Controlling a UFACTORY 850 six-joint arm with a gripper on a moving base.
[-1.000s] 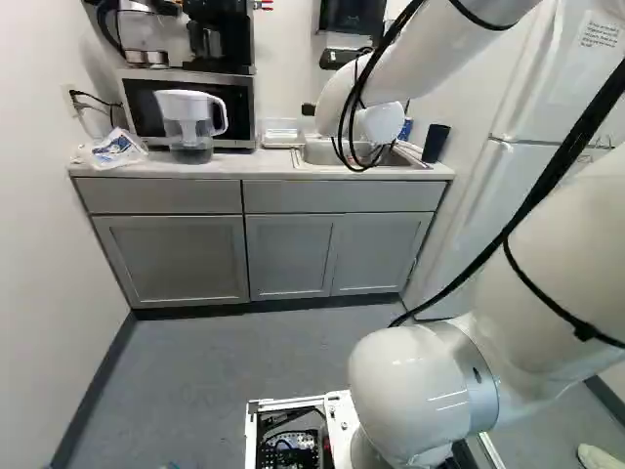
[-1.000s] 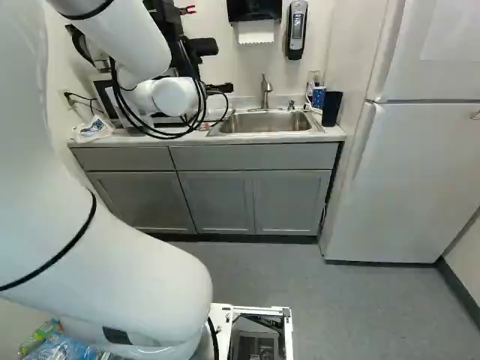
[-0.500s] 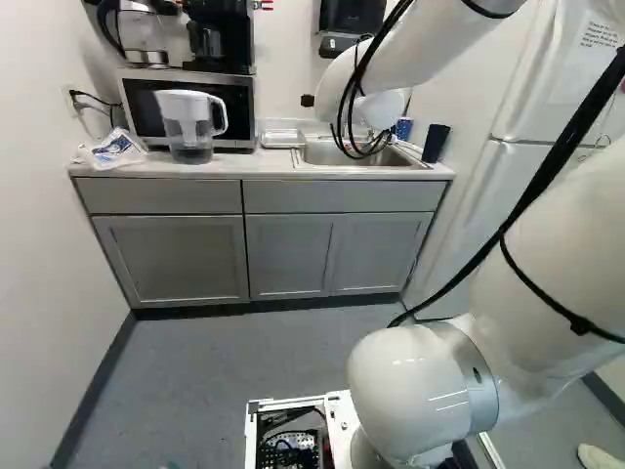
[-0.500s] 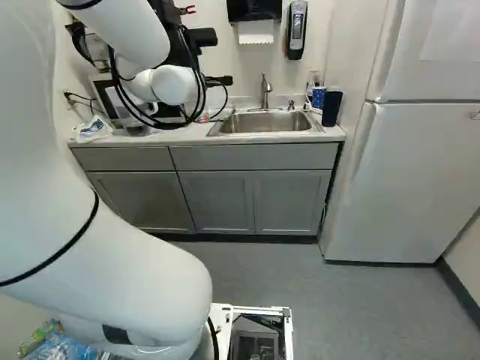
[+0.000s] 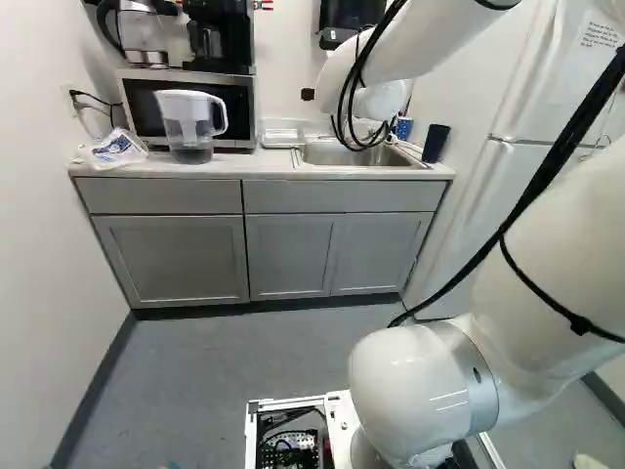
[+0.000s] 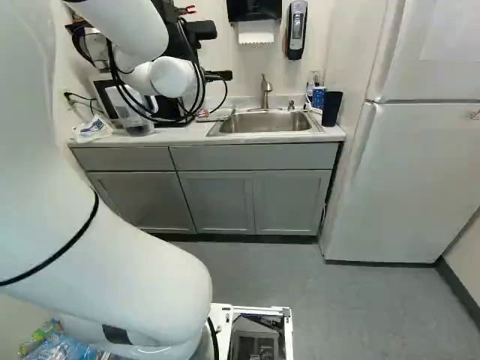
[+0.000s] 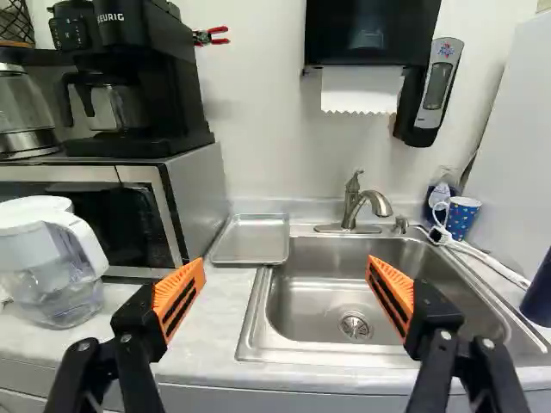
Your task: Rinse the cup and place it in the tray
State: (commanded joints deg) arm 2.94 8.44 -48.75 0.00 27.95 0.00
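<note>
Jaws apart, tray waiting by the sink!

Here we are at the sink [image 7: 301, 305], jaws standing wide apart with nothing between the orange pads [image 7: 176, 291], facing out over the basin. The spotted cup [image 7: 462, 218] is upright on the table [image 5: 225, 168], just beside the sink's back corner on the fridge [image 6: 424, 176] side. A dark cup [image 6: 331, 109] stands near that same side; which one the task means, I can't be certain. And the metal tray [image 7: 251, 239] lies just across the sink, on the pitcher [image 5: 190, 127] side, presumably so a rinsed cup needs only a short trip from the tap [image 7: 366, 205]. The open spread suggests a grasp is next. Now the change: the arm [image 6: 171, 77] has lifted a little above the sink since a second ago; base, cups and tray haven't budged!
</note>
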